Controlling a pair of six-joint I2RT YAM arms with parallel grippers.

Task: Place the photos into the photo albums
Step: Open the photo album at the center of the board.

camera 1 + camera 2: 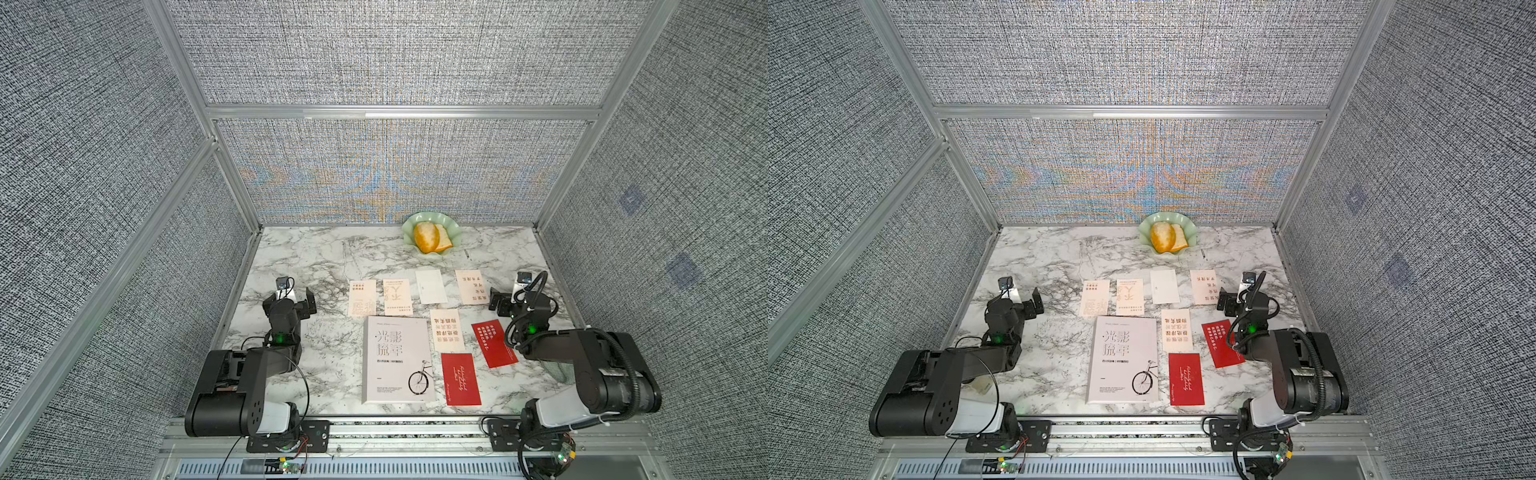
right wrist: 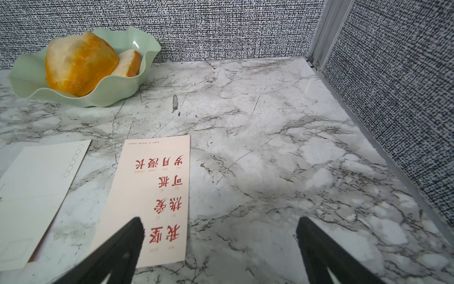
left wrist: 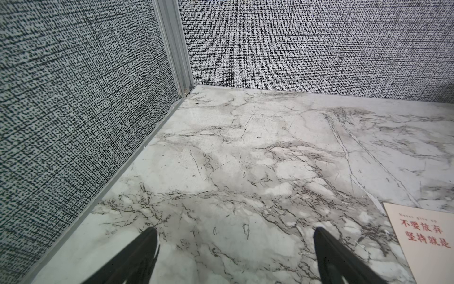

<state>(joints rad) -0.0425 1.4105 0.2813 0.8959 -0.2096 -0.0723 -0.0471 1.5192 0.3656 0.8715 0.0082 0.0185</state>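
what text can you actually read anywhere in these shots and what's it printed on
"光影流年": large grey characters on the photo album cover; its small print is too small to read.
"Never give up", "不要放弃", "坚持就是": leftmost cream card, cut off by the frame edge.
"Love is worth years", "岁月漫长", "可抵", "热爱", "我坚": rightmost cream card, printed upside down to the wrist view; last line partly covered.
Red cards and middle cream cards: too blurred to read.
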